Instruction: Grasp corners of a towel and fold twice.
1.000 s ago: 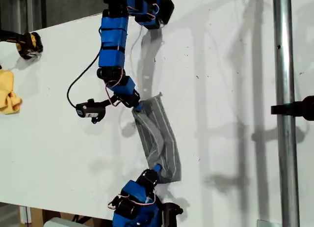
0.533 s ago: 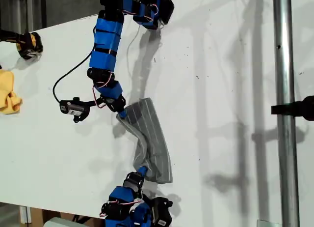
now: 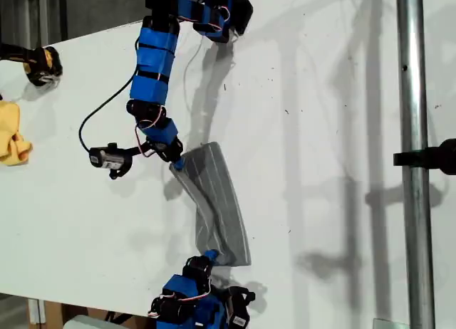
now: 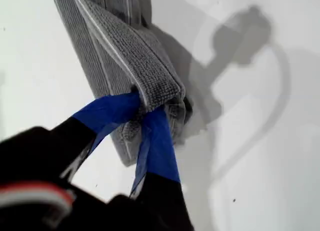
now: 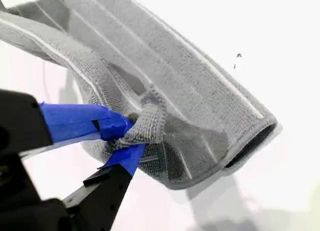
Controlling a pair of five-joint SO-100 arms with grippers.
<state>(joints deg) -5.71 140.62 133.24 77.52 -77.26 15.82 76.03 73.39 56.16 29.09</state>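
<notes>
On a white table (image 3: 342,94), the towel (image 3: 217,201) lies as a long, narrow folded strip near the middle of the exterior view, slanting from upper left to lower right. One blue arm (image 3: 153,65) reaches down from that view's top edge to the strip's upper end; another arm (image 3: 196,300) comes in from the bottom edge to its lower end. The wrist views do not settle which arm is which.

My first gripper (image 4: 145,108) has its blue-taped fingers (image 4: 107,113) closed on a bunched end of the grey cloth, a thick folded edge with a white stripe pinched between them, while the rest runs away across the table. A rounded shadow and a thin curved one fall on the table beside it.

My second gripper (image 5: 132,133) is likewise clamped on the cloth, its taped fingertips (image 5: 80,121) squeezing a small, curled corner (image 5: 149,118). Beyond that corner the layers lie doubled over, and the near end gapes open like a flattened tube.

At the exterior view's left edge sit a yellow cloth (image 3: 13,140) and, above it, a black-and-yellow object (image 3: 43,64), both well apart from the towel. A metal pole (image 3: 415,222) with a black clamp (image 3: 431,157) runs down the exterior view's right.
</notes>
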